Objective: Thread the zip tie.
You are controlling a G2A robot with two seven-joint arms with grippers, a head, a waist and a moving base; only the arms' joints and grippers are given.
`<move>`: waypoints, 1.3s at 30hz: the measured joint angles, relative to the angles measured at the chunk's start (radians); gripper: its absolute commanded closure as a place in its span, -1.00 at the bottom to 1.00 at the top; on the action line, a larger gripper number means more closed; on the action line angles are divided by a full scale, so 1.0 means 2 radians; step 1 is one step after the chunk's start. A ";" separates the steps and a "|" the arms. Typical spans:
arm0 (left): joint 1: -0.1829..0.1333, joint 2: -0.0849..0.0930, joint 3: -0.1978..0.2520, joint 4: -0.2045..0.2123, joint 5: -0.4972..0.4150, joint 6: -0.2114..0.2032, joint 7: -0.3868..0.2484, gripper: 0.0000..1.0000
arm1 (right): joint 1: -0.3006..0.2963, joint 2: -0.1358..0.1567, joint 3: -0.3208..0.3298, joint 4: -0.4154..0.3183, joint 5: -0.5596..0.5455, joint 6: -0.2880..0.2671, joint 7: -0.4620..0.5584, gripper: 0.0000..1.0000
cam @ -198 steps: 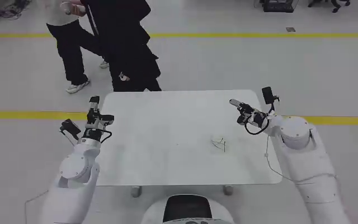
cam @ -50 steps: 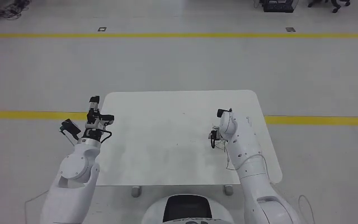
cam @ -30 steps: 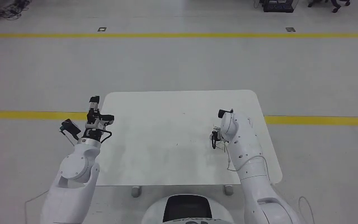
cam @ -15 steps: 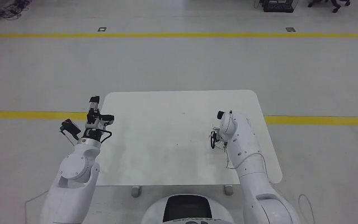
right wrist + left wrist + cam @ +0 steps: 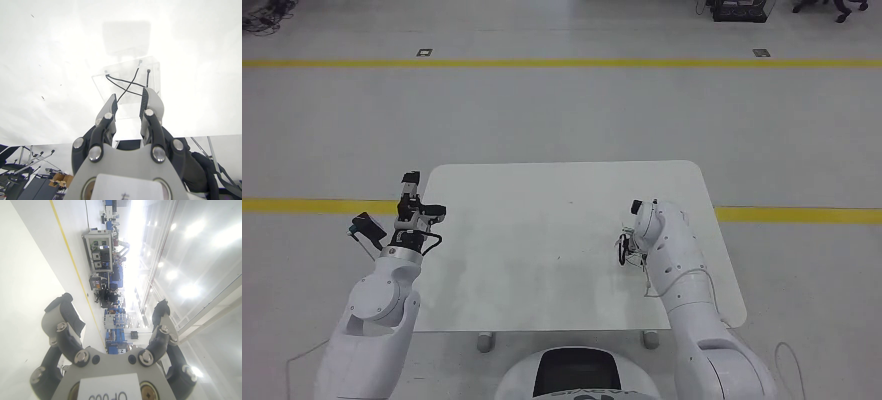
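The white table (image 5: pixel 542 250) carries a small clear box (image 5: pixel 97 85) toward its right side. That is well apart from the left gripper (image 5: pixel 113 301), which hangs by the left edge, jaws wide and empty. The right gripper (image 5: pixel 128 98) is the near one (right over the box), jaws parted, holding nothing. Three black zip ties (image 5: pixel 128 86) lie inside, heads at the far end, tails running back toward its fingers.

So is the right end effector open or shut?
Open: right end effector shows a plain gap between its fingers, facing the zip ties in the clear tray.
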 measured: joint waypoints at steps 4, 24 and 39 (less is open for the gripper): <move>0.000 0.000 0.000 0.000 0.000 0.000 0.000 -1.00 | 0.004 -0.003 0.014 0.011 -0.001 0.000 -0.011 0.42; 0.000 0.000 0.000 0.000 0.000 0.000 0.000 -1.00 | 0.028 -0.014 0.033 0.064 -0.001 0.000 -0.040 0.48; 0.000 0.000 0.000 0.000 0.000 0.000 0.000 -1.00 | 0.046 -0.011 0.036 0.099 -0.001 0.000 -0.045 0.90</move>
